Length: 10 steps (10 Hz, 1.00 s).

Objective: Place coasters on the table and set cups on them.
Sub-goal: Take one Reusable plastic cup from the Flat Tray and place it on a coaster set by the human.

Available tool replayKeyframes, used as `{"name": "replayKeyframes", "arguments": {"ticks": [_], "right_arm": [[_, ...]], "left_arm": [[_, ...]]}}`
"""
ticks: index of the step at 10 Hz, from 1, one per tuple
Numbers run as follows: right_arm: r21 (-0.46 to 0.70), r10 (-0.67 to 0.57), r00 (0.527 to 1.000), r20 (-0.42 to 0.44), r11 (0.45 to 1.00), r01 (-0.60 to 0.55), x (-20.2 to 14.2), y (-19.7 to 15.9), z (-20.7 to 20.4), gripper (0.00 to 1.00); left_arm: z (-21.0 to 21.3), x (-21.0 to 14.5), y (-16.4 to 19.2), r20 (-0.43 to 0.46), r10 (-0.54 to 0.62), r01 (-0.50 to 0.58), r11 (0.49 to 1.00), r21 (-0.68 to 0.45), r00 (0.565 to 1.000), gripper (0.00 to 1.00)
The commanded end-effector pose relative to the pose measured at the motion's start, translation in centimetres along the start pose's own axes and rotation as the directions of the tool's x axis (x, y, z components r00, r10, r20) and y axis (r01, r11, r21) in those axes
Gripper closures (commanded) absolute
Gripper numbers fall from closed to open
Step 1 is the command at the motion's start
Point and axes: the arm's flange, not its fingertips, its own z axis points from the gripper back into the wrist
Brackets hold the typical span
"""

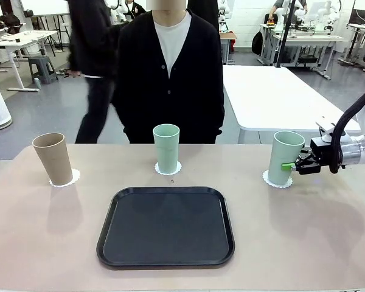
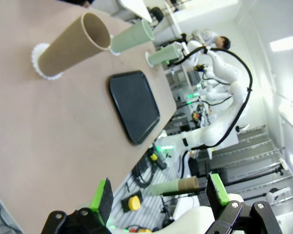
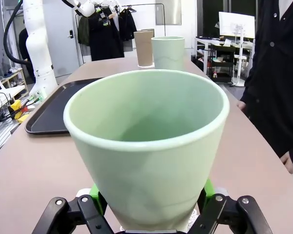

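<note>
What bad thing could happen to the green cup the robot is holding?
The right gripper is shut on the green cup, which looks slightly tilted on its doily. Pulling away before opening could tip it or drag it off the doily. The thin doily might also slide along the table.

The worktop [image 1: 328,243] is showing a matt beige surface, smooth and without glare. The three cups are looking like matt plastic: the brown cup [image 1: 52,158], the middle mint cup [image 1: 166,148] and the right mint cup [image 1: 284,157], whose inside is appearing smooth and faintly sheened in the right wrist view. Under each, a thin white coaster [image 1: 72,178] with a scalloped edge is looking like paper. The black tray [image 1: 166,227] is showing a slightly glossy rim. The right hand [image 1: 295,165] is looking like black hard plastic with green pads.
</note>
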Motion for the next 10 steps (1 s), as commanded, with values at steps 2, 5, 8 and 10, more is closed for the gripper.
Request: {"name": "replayKeyframes", "arguments": {"ticks": [2,5,8,10], "right_arm": [[0.016,-0.015,1.0,-0.02,1.0,0.015,-0.07,-0.71,0.16,0.16],[0.022,-0.032,0.999,-0.028,0.999,0.032,-0.23,-0.77,0.18,0.16],[0.027,-0.046,0.998,-0.037,0.999,0.047,-0.34,-0.73,0.17,0.16],[0.026,-0.05,0.998,-0.038,0.998,0.051,-0.44,-0.75,0.23,0.16]], "left_arm": [[-0.06,-0.02,-0.21,0.006,0.01,-0.01,1.0,0.01,1.0,0.0],[-0.06,-0.02,-0.21,0.006,0.01,-0.01,1.0,0.01,1.0,0.0],[-0.06,-0.02,-0.21,0.006,0.01,-0.01,1.0,0.01,1.0,0.0],[-0.06,-0.02,-0.21,0.006,0.01,-0.01,1.0,0.01,1.0,0.0]]}}
